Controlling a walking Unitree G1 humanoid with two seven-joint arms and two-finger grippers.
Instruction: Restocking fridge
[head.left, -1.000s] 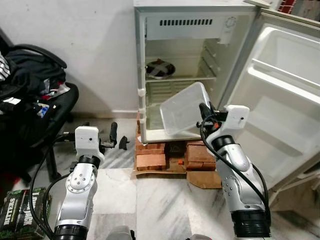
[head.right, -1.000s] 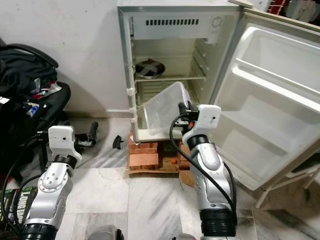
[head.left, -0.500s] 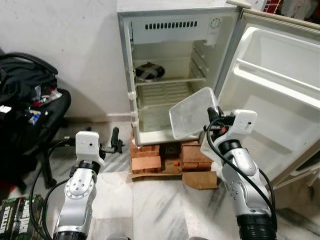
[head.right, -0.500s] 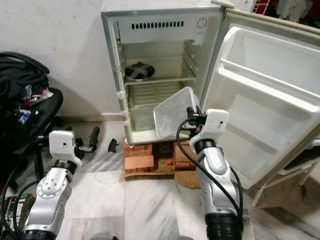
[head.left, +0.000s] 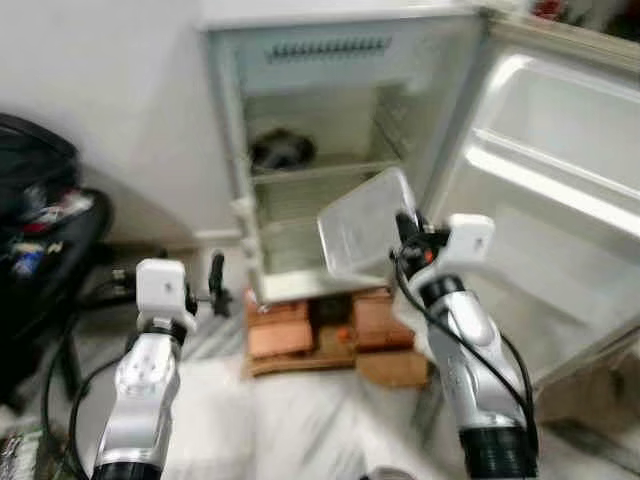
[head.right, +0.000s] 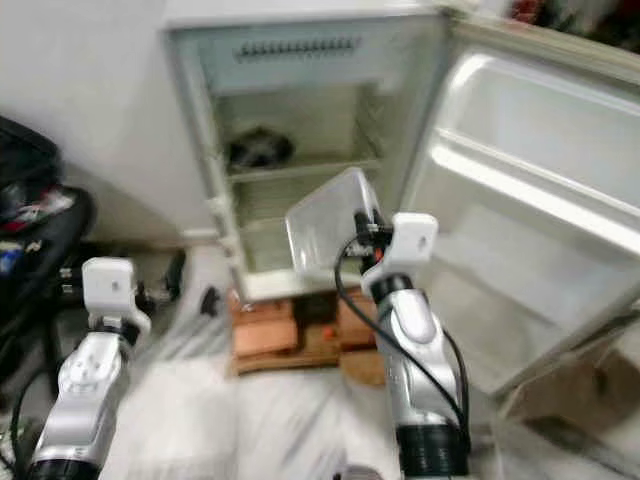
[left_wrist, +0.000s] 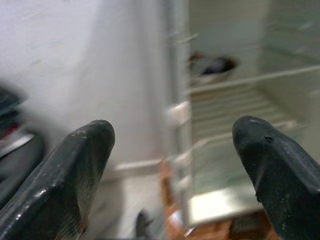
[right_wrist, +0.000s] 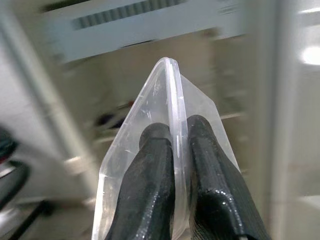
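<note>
Blur is covering the left eye view, but the main things are readable. The right gripper (head.left: 405, 228) is holding a clear plastic container (head.left: 362, 222) by its rim, raised in front of the open fridge (head.left: 330, 150), near the lower compartment. The container is tilting, with its open side facing toward the fridge. A dark round dish (head.left: 280, 150) is sitting on the upper wire shelf inside. The fridge door (head.left: 545, 190) is standing wide open on the robot's right. The fridge is resting on red bricks (head.left: 285, 325). The left gripper (head.left: 214, 285) is hanging low over the floor, left of the fridge, holding nothing. A dark chair (head.left: 45, 250) with clutter on it is standing at the far left.

In the left wrist view, the two black fingers (left_wrist: 65, 185) are standing wide apart with nothing between them, pointing toward the fridge's left edge and the white wall (left_wrist: 75, 75).

In the right wrist view, the two fingers (right_wrist: 155, 200) are pinching closed on the container's thin rim (right_wrist: 172, 125), one finger on each side of it, with the fridge interior blurry behind.
</note>
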